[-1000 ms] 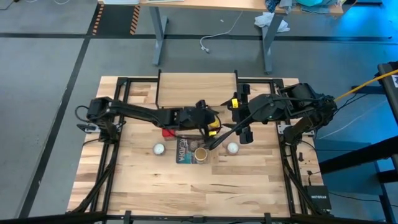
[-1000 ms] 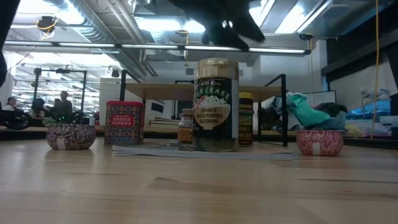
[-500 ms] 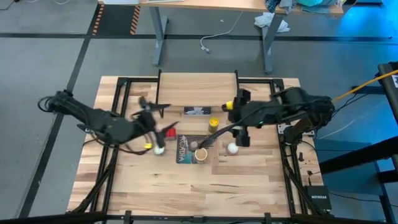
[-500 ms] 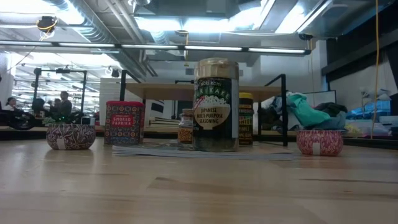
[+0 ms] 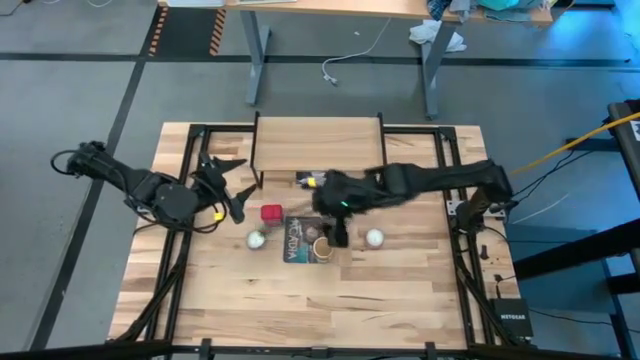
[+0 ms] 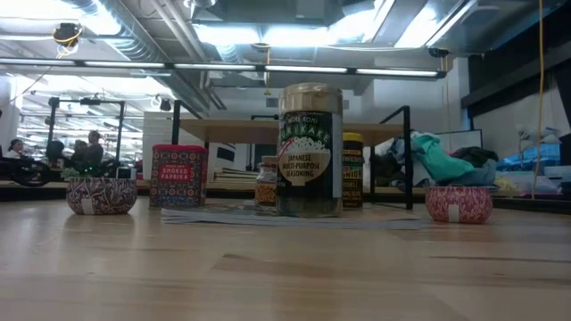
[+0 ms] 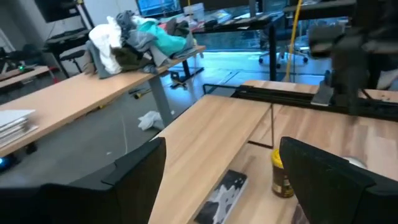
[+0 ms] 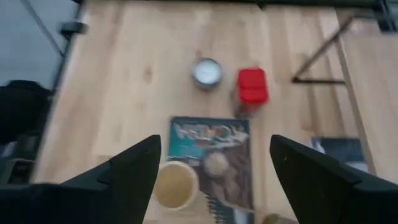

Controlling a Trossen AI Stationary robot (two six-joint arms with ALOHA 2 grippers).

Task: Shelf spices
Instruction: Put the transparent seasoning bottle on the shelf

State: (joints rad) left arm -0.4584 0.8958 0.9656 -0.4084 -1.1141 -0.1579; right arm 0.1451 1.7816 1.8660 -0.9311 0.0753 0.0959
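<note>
Glass and tin make up what we must shelve. Nearest the low camera stands the wide furikake seasoning jar (image 6: 309,150), printed label around smooth round walls, tan lid on top; from above it sits at about six o'clock from the table's middle, on the near right corner of the flat picture book (image 5: 305,240). We judge it the heaviest of the four and slippery, so we would grip across its body below the lid. On the book just behind it is the tiny brownish jar (image 6: 266,186), light and easy to tip; it wants a gentle pinch at mid-height. Left of the book, at ten o'clock from the wide jar, rests the red square paprika tin (image 5: 270,212), stiff, with flat sides that give a sure hold. Two round patterned tins, white-topped from above, flank the book: the left one (image 6: 101,194) and the right one (image 6: 458,203).

Farther back, the dark, yellow-lidded jar (image 7: 282,173) stands on the tabletop just before the shelf (image 5: 318,144), whose light-wood board on black legs holds no spice yet.

Our right gripper (image 5: 336,204) hovers over the book's far edge, fingers (image 8: 314,177) spread wide, empty. Our left gripper (image 5: 228,186) waits at nine o'clock, fingers (image 7: 134,168) parted, also empty.
</note>
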